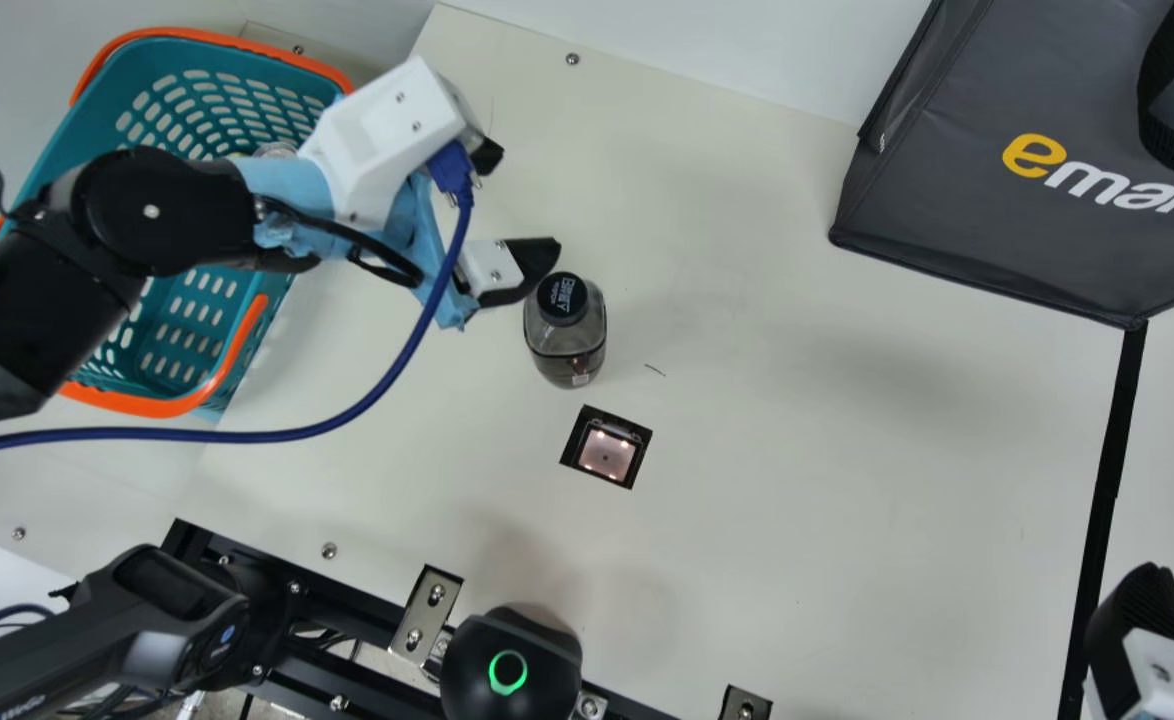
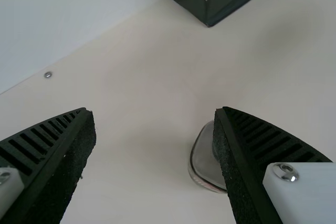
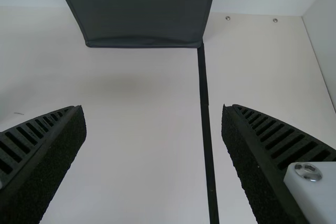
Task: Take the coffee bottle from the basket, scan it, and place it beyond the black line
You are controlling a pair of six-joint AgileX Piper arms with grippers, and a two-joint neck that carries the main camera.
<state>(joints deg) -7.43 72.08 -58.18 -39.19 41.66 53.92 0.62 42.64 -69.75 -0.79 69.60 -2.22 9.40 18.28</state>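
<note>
The coffee bottle (image 1: 579, 335), dark-capped, stands upright on the table just above the scanner window (image 1: 607, 452). My left gripper (image 1: 515, 215) is open up and left of it in the main view, one finger beside the cap. In the left wrist view the open left gripper (image 2: 155, 111) has the bottle (image 2: 206, 158) partly hidden behind one finger. My right gripper (image 1: 1127, 610) is at the lower right of the main view, by the black line (image 1: 1110, 460). The right wrist view shows the right gripper (image 3: 154, 108) open, with the line (image 3: 205, 103) running between its fingers.
The teal basket (image 1: 187, 385) with orange handles stands at the main view's left, partly under my left arm. A dark grey bag (image 1: 957, 190) stands at the upper right, near the black line's far end. A black device with a green ring (image 1: 507, 672) sits at the lower edge.
</note>
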